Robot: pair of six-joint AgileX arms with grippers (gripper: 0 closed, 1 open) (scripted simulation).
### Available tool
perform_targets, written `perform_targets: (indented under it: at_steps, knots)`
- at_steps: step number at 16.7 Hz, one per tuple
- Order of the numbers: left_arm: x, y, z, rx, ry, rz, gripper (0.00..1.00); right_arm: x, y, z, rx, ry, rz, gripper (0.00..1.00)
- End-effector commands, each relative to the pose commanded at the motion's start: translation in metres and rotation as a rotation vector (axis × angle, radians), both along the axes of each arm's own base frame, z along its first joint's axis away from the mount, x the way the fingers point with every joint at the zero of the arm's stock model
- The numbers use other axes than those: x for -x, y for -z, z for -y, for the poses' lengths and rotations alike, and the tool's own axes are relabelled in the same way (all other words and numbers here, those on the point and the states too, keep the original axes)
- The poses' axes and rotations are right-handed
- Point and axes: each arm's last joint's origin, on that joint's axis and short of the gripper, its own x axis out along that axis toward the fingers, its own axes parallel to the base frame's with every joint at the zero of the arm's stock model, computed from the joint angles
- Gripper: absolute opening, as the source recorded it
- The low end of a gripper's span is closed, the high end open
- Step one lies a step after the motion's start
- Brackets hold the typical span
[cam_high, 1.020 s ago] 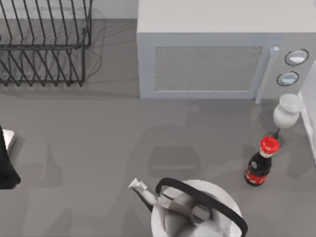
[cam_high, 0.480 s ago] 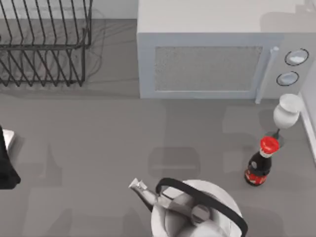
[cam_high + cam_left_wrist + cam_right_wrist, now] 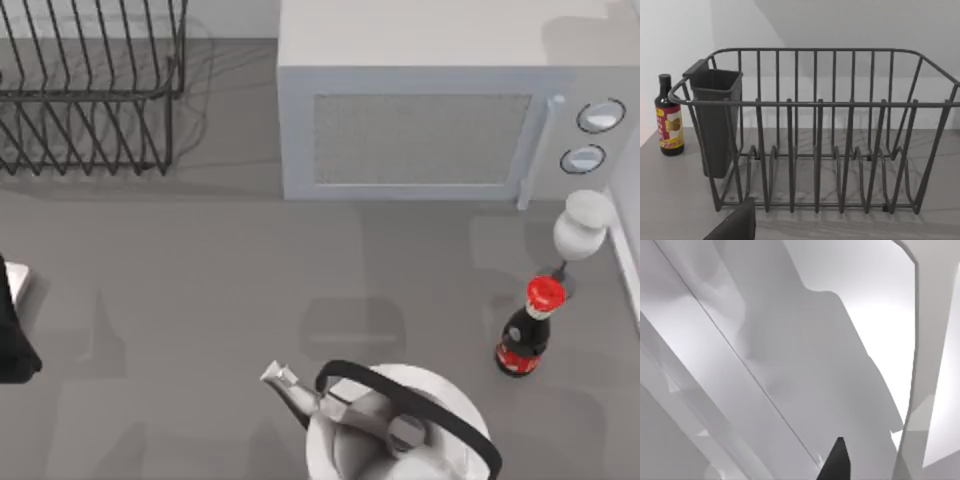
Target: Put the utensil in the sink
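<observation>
Wine glass — the white round-headed thing on a thin dark stem — is sitting near the table's right edge, between the microwave and the red-capped bottle. Left gripper is hanging at the left edge, facing the dish rack. Right gripper is pointing at pale surfaces — can't tell whether either one is apart or together.

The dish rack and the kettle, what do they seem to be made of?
The dish rack looks like dark coated metal wire: thin bent rods, matte finish. The kettle looks like polished steel, with bright reflections on its body, and its black handle is probably plastic.
</observation>
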Motion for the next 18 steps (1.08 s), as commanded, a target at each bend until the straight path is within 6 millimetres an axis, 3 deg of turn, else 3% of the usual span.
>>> perform_targets:
  at_steps: [7, 13, 18]
  knots:
    - [0.000, 0.000, 0.000, 0.000, 0.000, 0.000, 1.00, -0.002, 0.002, 0.002, 0.002, 0.004, 0.019, 0.00]
    - [0.000, 0.000, 0.000, 0.000, 0.000, 0.000, 1.00, -0.002, 0.038, 0.001, -0.002, -0.001, -0.013, 0.00]
    - [0.000, 0.000, 0.000, 0.000, 0.000, 0.000, 1.00, 0.000, 0.044, 0.001, 0.000, 0.000, -0.001, 0.00]
